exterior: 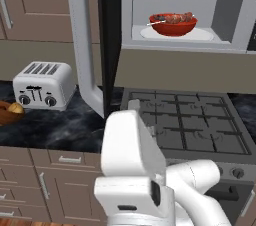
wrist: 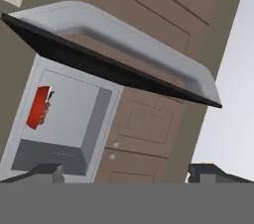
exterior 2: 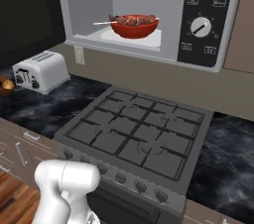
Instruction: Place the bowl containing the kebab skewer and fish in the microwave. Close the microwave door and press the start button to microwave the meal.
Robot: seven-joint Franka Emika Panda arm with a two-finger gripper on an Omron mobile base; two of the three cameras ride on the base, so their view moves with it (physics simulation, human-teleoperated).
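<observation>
Left base view shows the bowl point(exterior: 173, 25) already sitting on the pale turntable inside the microwave point(exterior: 175, 45), with the kebab skewer point(exterior: 170, 18) lying across its top and its pale stick poking out past the left rim; the fish is too small to pick out among the meat. The microwave door point(exterior: 109, 35) stands swung wide open to the left, edge-on to the camera, and its thick light grey bar handle point(exterior: 82, 40) runs vertically just beside it, above the counter near the toaster point(exterior: 44, 85). In the hand view the gripper point(wrist: 124, 172) looks up at the door's edge and handle, with its two dark tips set wide apart and nothing between them. By my judgement the placing is done and closing the door comes next. The door is a rigid, hinged panel that should swing freely, so a flat push on its outer face or against the stiff handle, well away from the hinge, should serve better than a pinch on the smooth bar. The control panel point(exterior 2: 204, 17) with its dial sits at the microwave's right side, awaiting the start press.
</observation>
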